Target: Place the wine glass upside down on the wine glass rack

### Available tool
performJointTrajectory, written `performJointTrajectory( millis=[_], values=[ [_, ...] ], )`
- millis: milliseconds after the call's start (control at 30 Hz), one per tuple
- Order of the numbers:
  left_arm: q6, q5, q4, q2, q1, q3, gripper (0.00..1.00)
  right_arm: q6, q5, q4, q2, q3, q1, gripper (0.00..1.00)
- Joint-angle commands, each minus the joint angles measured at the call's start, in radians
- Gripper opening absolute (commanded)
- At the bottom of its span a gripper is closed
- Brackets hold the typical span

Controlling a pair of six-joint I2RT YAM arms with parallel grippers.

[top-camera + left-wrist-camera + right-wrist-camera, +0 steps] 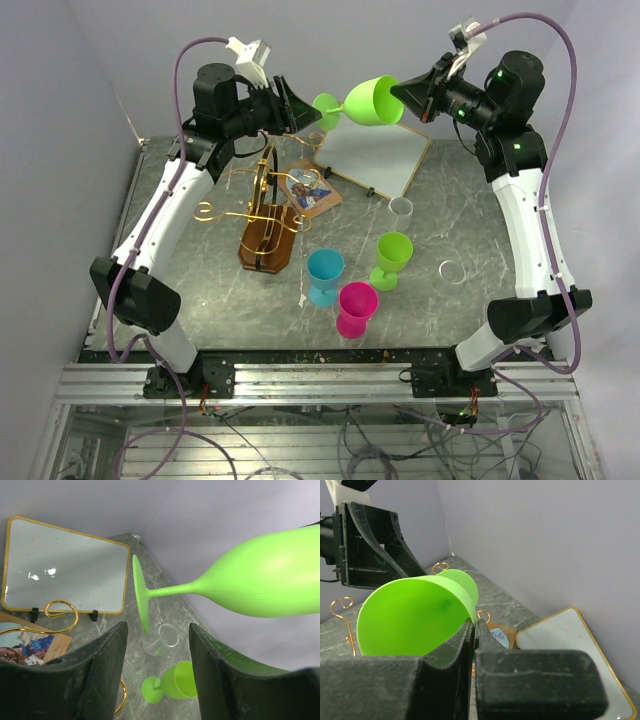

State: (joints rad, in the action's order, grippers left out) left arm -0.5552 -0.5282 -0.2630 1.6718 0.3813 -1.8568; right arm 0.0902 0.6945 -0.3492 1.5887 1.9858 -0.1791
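Green glass (372, 100), seemingly light, stiff, slick plastic, is held sideways in mid-air near the rack (262, 215), right hand (405, 95) pinching the bowl's rim, left hand (308, 110) spread about the foot, not touching; best taken by the stem.

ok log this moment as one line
phase: handover in air | right gripper: shut on wine glass rim | left gripper: open at its foot, not gripping | rack: no glass on it
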Motion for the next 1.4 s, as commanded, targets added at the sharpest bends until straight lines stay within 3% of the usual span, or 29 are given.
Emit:
performJointTrajectory(
  millis=[0,100,400,600,933,1067,1200,1367],
  values=[
    [-0.031,-0.032,0.05,0.011,0.004,0.01,0.57,0.001,0.028,0.01,-0.002,0.029,-0.005,0.0],
    [-0.04,-0.047,0.059,0.029,0.004,0.008,0.52,0.003,0.045,0.007,-0.005,0.024,-0.005,0.0],
    [-0.053,-0.047,0.083,0.04,0.004,0.012,0.52,-0.013,0.048,-0.006,-0.014,0.023,-0.006,0.0],
    [-0.053,-0.063,0.101,0.027,0.004,0.029,0.32,-0.021,0.043,-0.007,-0.017,0.019,-0.005,0.0],
    [-0.084,-0.091,0.126,0.024,0.004,0.048,0.25,-0.005,0.065,0.016,-0.026,-0.013,-0.005,0.0],
    [-0.123,-0.105,0.141,0.018,0.002,0.061,0.08,-0.013,0.067,0.019,-0.031,-0.023,-0.004,0.0],
    [-0.133,-0.102,0.144,0.005,-0.005,0.069,0.07,-0.037,0.043,0.007,-0.04,-0.039,-0.004,0.01],
    [-0.115,-0.095,0.123,-0.023,-0.057,0.064,0.07,-0.096,0.02,-0.041,-0.054,-0.037,-0.004,0.4]
  ],
)
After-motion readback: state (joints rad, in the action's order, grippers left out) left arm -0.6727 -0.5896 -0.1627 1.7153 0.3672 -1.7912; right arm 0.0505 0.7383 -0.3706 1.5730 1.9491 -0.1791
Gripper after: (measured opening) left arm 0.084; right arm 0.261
